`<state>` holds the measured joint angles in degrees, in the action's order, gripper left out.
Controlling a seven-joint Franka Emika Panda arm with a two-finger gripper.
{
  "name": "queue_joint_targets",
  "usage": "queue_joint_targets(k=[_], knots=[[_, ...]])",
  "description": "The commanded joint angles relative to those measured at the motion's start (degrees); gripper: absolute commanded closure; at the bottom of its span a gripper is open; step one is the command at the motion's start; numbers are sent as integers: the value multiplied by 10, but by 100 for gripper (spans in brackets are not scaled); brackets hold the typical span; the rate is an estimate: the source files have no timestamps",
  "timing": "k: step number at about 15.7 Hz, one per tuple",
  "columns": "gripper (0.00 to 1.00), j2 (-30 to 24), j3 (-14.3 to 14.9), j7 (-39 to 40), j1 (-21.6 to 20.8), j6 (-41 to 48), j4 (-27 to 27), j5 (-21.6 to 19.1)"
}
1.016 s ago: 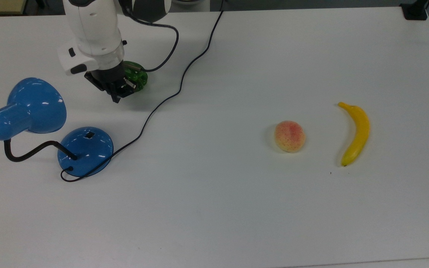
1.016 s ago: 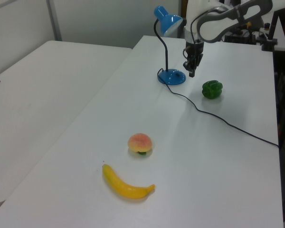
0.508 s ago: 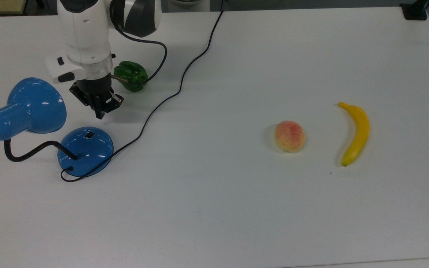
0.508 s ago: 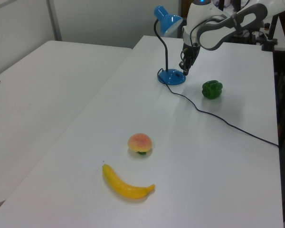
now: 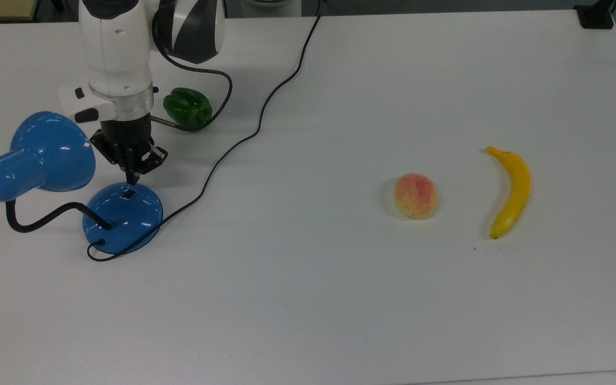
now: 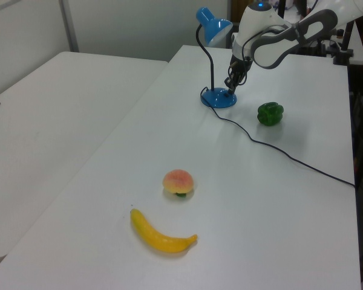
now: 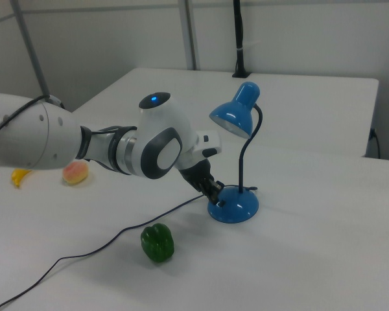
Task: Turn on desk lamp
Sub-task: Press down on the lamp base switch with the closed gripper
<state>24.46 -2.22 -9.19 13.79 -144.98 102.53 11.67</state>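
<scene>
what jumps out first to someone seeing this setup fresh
The glossy blue desk lamp at the top view's left draws the eye, with the robot's black gripper poised just above the small black switch on its domed base. Next come the bright yellow banana and the pink-orange peach at the top view's right, and a green bell pepper beside the arm.

White table (image 5: pixel 340 299): blue desk lamp (image 5: pixel 122 216) w/ cord (image 5: pixel 244 139), green pepper (image 5: pixel 187 108), peach (image 5: pixel 416 195), banana (image 5: pixel 511 192).
</scene>
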Motion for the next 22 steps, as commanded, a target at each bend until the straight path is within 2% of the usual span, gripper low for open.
queue_joint_targets(k=[1, 22], knots=[[100, 9, 1, -10, 6, -36, 0, 11], [100, 31, 2, -11, 14, -94, -3, 10]])
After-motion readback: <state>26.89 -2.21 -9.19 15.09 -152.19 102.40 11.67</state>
